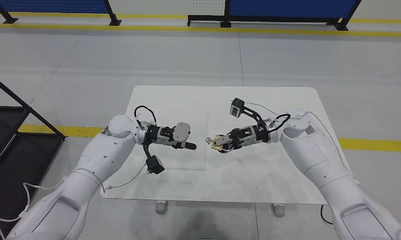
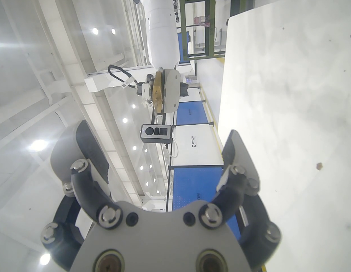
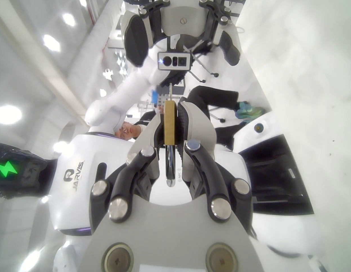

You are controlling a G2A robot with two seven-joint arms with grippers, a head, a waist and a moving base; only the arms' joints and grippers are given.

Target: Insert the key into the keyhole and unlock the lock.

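1. right gripper (image 1: 217,141) (image 3: 171,114): fingers closed narrow on the flat sides of the brass lock (image 3: 169,125) (image 2: 157,94), held in the air above the white table (image 1: 263,177)
2. lock: shackle (image 3: 169,168) lies back between the fingers toward the wrist; a slim metal key (image 3: 170,91) projects from the opposite end
3. left gripper (image 1: 188,144) (image 2: 158,142): fingers spread wide, holding nothing, facing the lock's key end, near but apart
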